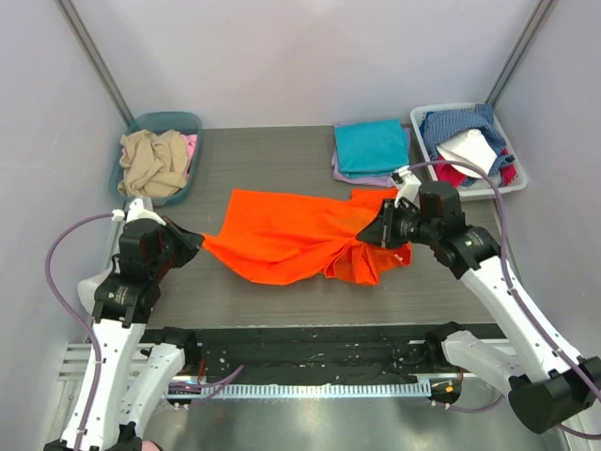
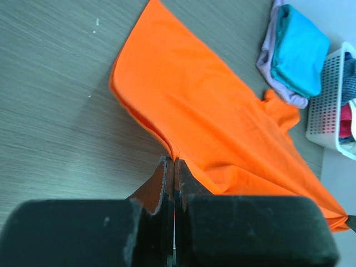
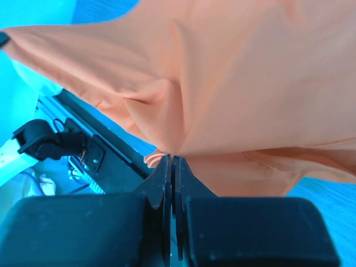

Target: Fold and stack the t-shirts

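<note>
The left gripper point(image 1: 198, 244) pinches the orange t-shirt's point(image 1: 286, 235) left end, while the right gripper point(image 1: 364, 236) pinches its bunched right part.

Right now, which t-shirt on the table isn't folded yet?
The orange t-shirt, spread loose mid-table; the teal t-shirt sits folded atop the folded lavender t-shirt.

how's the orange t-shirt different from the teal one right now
The orange t-shirt lies spread and rumpled; the teal t-shirt is folded into a flat rectangle.
The orange t-shirt is mid-table; the teal t-shirt rests on a lavender t-shirt at the far right.
The left gripper and right gripper pinch the orange t-shirt's ends; no gripper touches the teal t-shirt.
Both are soft cloth on the table.
</note>
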`<control>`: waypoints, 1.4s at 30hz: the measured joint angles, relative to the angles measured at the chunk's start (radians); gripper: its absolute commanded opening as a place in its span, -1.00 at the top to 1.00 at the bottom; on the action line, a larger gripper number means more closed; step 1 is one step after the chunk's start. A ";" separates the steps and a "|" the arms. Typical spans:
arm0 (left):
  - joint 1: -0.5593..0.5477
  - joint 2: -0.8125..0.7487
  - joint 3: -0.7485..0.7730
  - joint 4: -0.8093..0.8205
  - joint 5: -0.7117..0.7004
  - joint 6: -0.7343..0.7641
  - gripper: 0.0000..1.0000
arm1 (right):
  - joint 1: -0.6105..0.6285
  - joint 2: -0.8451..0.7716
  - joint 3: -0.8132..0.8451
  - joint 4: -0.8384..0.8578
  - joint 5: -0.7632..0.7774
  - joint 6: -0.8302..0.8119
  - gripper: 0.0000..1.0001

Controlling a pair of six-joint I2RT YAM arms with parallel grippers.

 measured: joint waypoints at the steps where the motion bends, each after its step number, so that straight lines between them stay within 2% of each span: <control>1: 0.000 -0.001 0.008 0.000 0.005 0.000 1.00 | 0.000 -0.018 0.014 -0.018 0.000 -0.001 0.98; 4: 0.000 0.000 0.014 0.000 0.011 -0.001 1.00 | 0.000 -0.039 0.053 -0.059 0.003 -0.014 0.98; 8: 0.000 -0.004 0.008 -0.001 0.016 -0.002 1.00 | 0.002 0.012 0.037 -0.098 0.007 -0.027 0.98; 12: 0.000 -0.018 -0.017 -0.004 0.018 -0.002 1.00 | 0.024 0.122 -0.081 -0.101 0.036 -0.017 0.98; 17: 0.000 -0.029 -0.051 -0.015 0.018 -0.004 1.00 | 0.140 0.238 -0.204 -0.117 0.107 0.037 0.96; 22: 0.000 -0.031 -0.066 -0.018 0.018 -0.007 1.00 | 0.240 0.306 -0.215 -0.072 0.143 0.101 0.65; 23: 0.000 -0.031 -0.067 -0.019 0.018 -0.008 1.00 | 0.248 0.312 -0.216 -0.061 0.150 0.113 0.51; 24: 0.000 -0.031 -0.067 -0.020 0.018 -0.008 1.00 | 0.252 0.313 -0.218 -0.050 0.154 0.120 0.46; 29: 0.000 -0.031 -0.067 -0.021 0.018 -0.008 1.00 | 0.256 0.307 -0.221 -0.020 0.178 0.145 0.37; 39: 0.000 -0.031 -0.071 -0.021 0.040 -0.010 1.00 | 0.256 0.241 -0.238 -0.021 0.196 0.164 0.36; 40: 0.000 -0.031 -0.071 -0.021 0.041 -0.010 1.00 | 0.256 0.237 -0.238 -0.022 0.197 0.164 0.40; 42: 0.000 -0.031 -0.072 -0.021 0.041 -0.010 1.00 | 0.256 0.220 -0.238 -0.026 0.198 0.165 0.80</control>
